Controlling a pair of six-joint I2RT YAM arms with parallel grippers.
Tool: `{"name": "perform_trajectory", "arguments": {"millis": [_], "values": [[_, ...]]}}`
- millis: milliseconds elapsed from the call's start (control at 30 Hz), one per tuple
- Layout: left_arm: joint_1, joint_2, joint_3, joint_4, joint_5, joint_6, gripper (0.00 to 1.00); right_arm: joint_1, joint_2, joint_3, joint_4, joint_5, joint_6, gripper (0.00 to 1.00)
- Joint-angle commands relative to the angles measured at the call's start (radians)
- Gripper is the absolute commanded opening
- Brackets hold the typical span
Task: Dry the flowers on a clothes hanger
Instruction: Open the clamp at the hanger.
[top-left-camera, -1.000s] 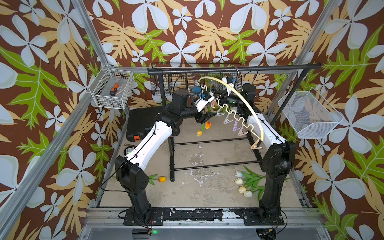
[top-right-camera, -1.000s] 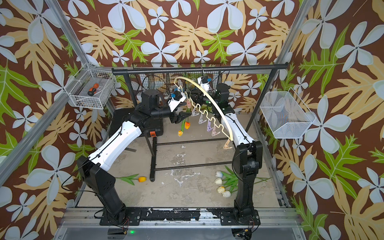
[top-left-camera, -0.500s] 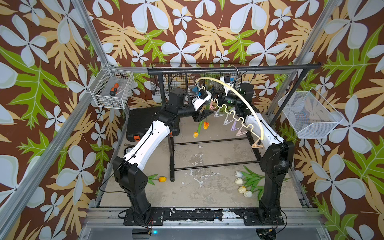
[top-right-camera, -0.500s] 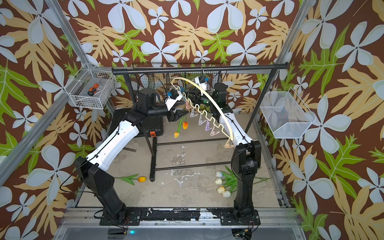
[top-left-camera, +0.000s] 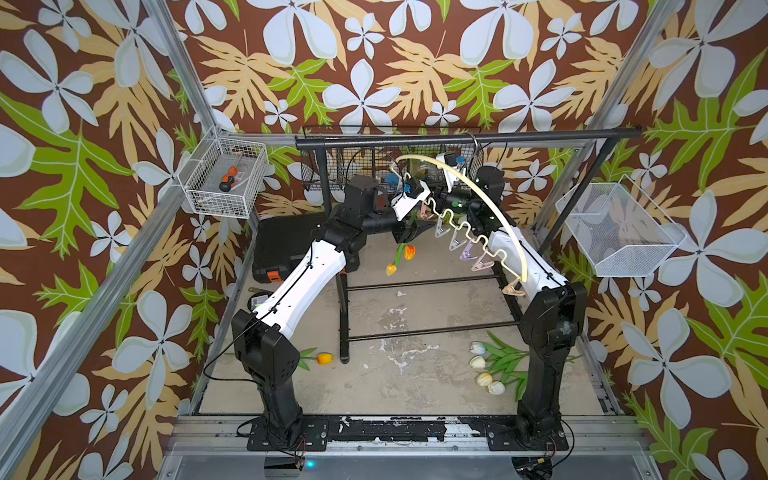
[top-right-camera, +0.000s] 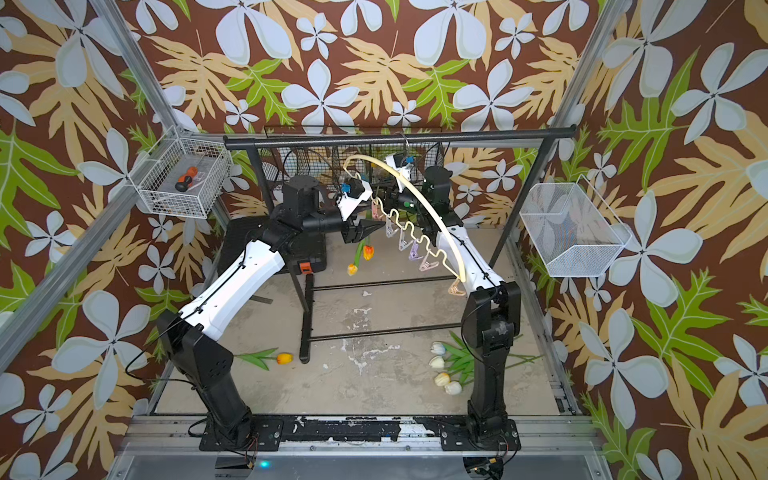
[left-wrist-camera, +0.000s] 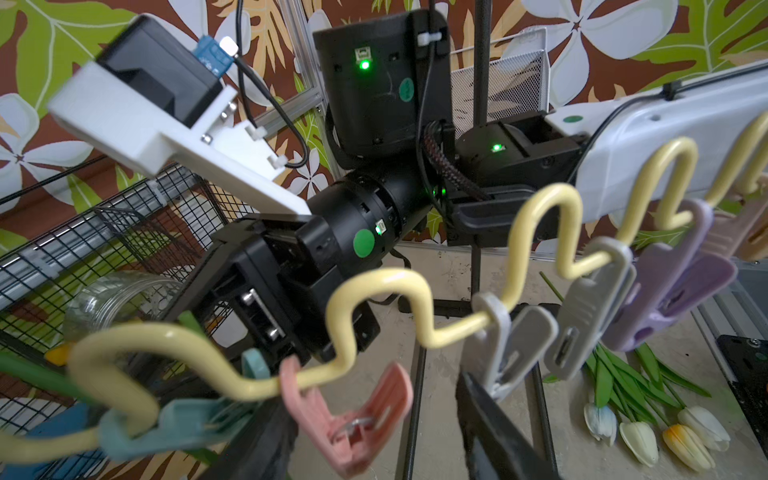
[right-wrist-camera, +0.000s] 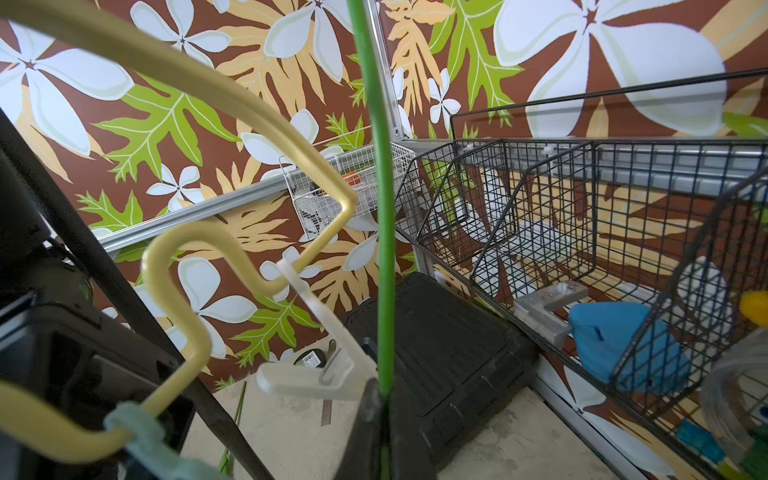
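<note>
Toward twelve o'clock at the hanger (left-wrist-camera: 386, 277), pegging in hand: tulip stem (right-wrist-camera: 382, 208) clenched in right gripper (right-wrist-camera: 384, 399), left gripper (left-wrist-camera: 374, 432) spread around pink peg (left-wrist-camera: 349, 415), squeeze likely next.

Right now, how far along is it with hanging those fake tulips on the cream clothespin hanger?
Early. Two hanging orange tulips dangle head-down below the cream wavy-bar hanger; whether either is pegged is unclear. In hand: the right gripper is shut on a green stem, and the open left gripper sits by the pink clothespin. Left: one lone orange tulip and four white-cream tulips on the floor.
</note>
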Motion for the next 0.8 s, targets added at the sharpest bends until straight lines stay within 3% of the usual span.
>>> {"name": "perform_trajectory", "arguments": {"millis": [0,300,767], "values": [[-0.002,0.011,0.02,0.025,-0.047,-0.014,0.61,0.0,0.0,0.007,0.005,-0.013,0.0,0.0],[-0.008,-0.014,-0.021,0.064,-0.107,-0.017,0.5,0.0,0.002,0.013,0.007,-0.013,0.01,0.0],[-0.01,-0.019,-0.018,0.077,-0.052,-0.039,0.29,0.002,-0.002,0.006,0.005,-0.004,0.018,0.0]]}}
